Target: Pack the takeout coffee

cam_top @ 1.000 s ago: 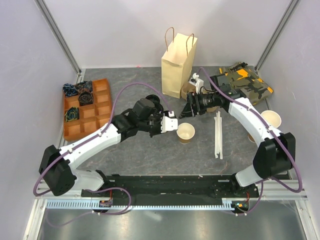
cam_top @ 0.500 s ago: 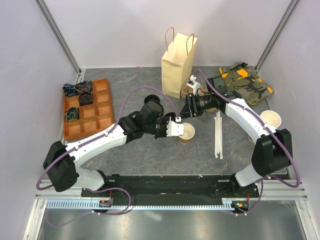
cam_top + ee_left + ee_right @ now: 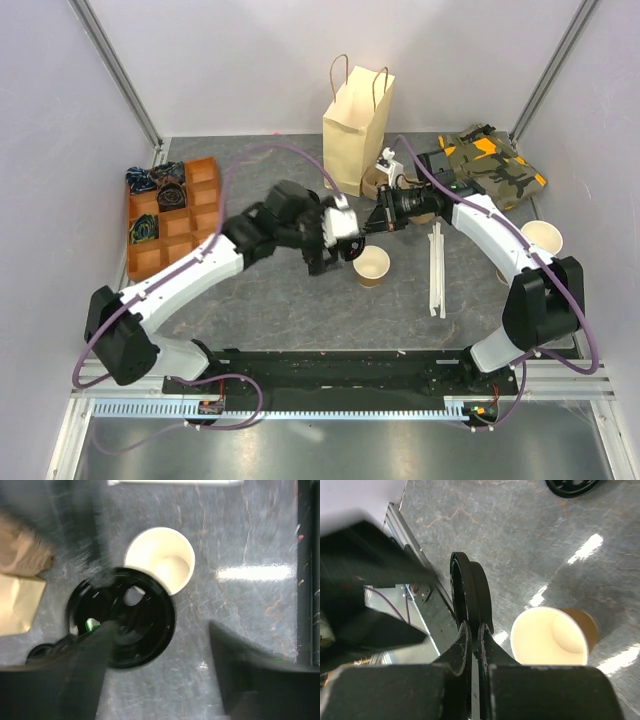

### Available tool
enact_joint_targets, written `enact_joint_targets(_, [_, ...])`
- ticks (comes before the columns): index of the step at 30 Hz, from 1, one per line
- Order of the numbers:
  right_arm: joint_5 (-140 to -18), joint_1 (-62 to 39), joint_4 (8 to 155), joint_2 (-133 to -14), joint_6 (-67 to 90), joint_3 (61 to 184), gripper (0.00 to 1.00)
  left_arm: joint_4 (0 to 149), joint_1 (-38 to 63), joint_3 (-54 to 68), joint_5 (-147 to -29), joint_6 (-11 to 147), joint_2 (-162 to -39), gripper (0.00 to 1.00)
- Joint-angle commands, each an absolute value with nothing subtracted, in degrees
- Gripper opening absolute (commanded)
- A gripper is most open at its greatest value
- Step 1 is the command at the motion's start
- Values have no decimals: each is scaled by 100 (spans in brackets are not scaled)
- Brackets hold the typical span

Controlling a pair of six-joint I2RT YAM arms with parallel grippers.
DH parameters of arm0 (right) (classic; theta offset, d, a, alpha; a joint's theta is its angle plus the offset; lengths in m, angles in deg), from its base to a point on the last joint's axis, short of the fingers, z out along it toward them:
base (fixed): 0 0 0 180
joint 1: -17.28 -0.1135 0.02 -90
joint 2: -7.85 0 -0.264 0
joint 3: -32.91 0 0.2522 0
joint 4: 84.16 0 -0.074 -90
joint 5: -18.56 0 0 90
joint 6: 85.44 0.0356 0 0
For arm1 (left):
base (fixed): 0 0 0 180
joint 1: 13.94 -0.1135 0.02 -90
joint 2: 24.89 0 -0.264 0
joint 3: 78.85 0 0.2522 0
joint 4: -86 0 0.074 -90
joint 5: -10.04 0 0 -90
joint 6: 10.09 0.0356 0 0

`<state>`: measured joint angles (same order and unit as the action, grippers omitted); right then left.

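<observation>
Right fingers [image 3: 466, 642] are clamped on the black lid [image 3: 474, 590], held on edge just above the open brown cup [image 3: 372, 266] on the surface [image 3: 300, 300] — left fingers [image 3: 337, 230] apart, blurred, crowding alongside. Bag [image 3: 355, 125] behind; white sticks [image 3: 436, 268] rightward.

Your 2 grippers crowd each other mid-table. The left gripper [image 3: 162, 672], fingers spread, hangs right against the black lid [image 3: 470, 592] that the right gripper [image 3: 471, 630] pinches on edge, so nothing passes between them. The open brown paper cup [image 3: 371, 266] stands just beside the lid. The tan paper bag [image 3: 355, 130] walls off the far side, and white strips [image 3: 437, 268] lie right of the cup. Bare table [image 3: 290, 310] lies open toward the bases.
</observation>
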<state>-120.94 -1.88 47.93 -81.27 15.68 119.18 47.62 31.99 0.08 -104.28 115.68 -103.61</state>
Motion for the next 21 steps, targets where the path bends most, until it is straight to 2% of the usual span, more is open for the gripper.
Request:
enact_joint_targets(1, [-12110, 241, 4710, -8119, 1414, 12164, 0, 4499, 2027, 575, -11771, 9744, -10022, 100])
enact_joint_targets(2, [-12110, 347, 4684, -8101, 1397, 12155, 0, 4534, 1459, 602, -11932, 9018, -10030, 100])
enact_joint_targets(6, [-12075, 708, 4657, -8057, 1370, 12146, 0, 4657, 514, 462, -11847, 7519, -10503, 97])
enact_joint_targets(8, [-12057, 866, 4657, -8031, 1370, 12172, 0, 4771, 172, 313, -11820, 6871, -10897, 91])
enact_joint_targets(9, [-12057, 902, 4657, -8022, 1388, 12181, 0, 4824, 100, 268, -11759, 6666, -11005, 83])
enact_joint_targets(11, [-12023, 990, 4658, -7978, 1388, 12207, 0, 5070, 12, 146, -11609, 6166, -11294, 76])
enact_joint_targets(16, [-11952, 1034, 4657, -7899, 1362, 12225, 0, 5308, 3, 250, -10994, 5829, -11840, 50])
enact_joint_targets(18, [-11943, 1025, 4657, -7907, 1370, 12234, 0, 5308, 3, 338, -10810, 5855, -12120, 43])
enact_joint_targets(21, [-11926, 1051, 4657, -7916, 1361, 12243, 0, 5299, 3, 514, -10617, 5926, -12515, 40])
